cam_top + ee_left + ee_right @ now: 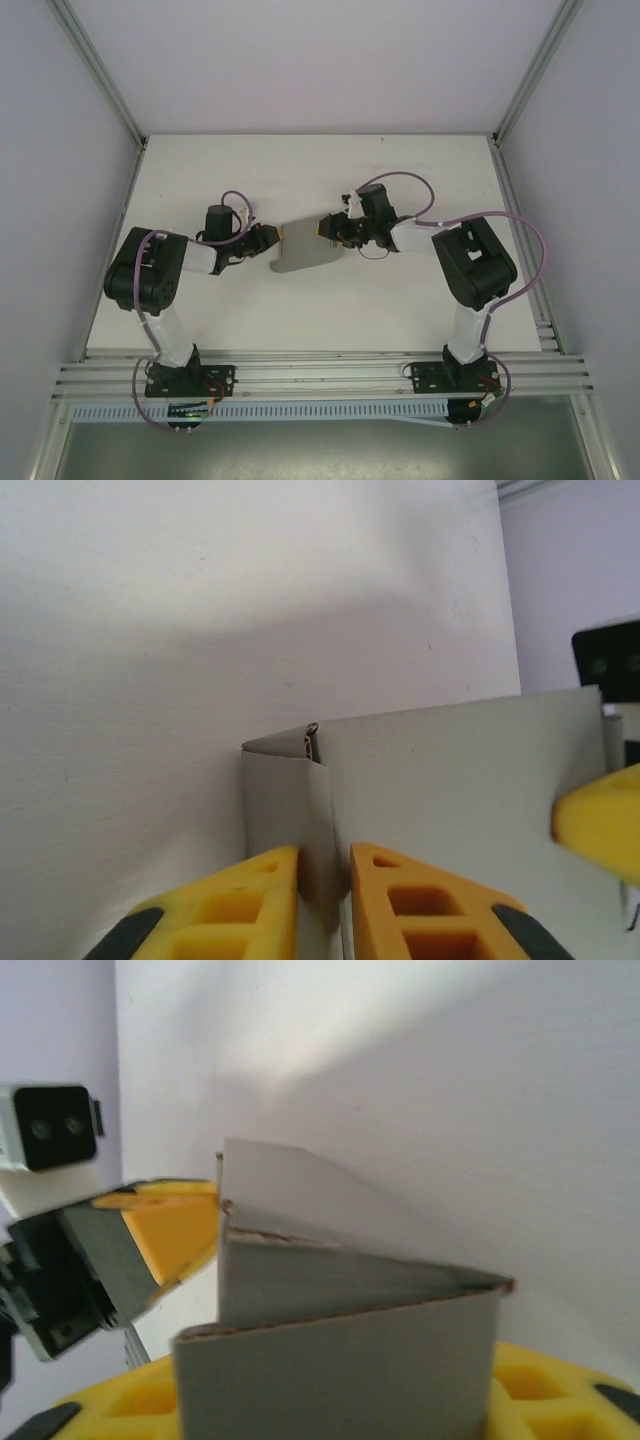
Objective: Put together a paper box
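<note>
**Paper box partly folded, folding not finished**

You are working with the paper box (305, 252) lying near the middle of the bench (420, 170), between the two arms. By my reading it is sitting partway through assembly. At the left wrist one side panel is standing up and meeting a corner. At the right wrist several panels are leaning at angles rather than standing square, so walls and tabs are waiting to be closed.

The left fingers (400, 905) are slightly open and opening at that corner. The right fingers (545, 1390) are sitting either side of a raised panel, and you cannot tell whether they are gripping it.

From above, the box's long axis is running roughly left to right, one end toward each arm.
</note>
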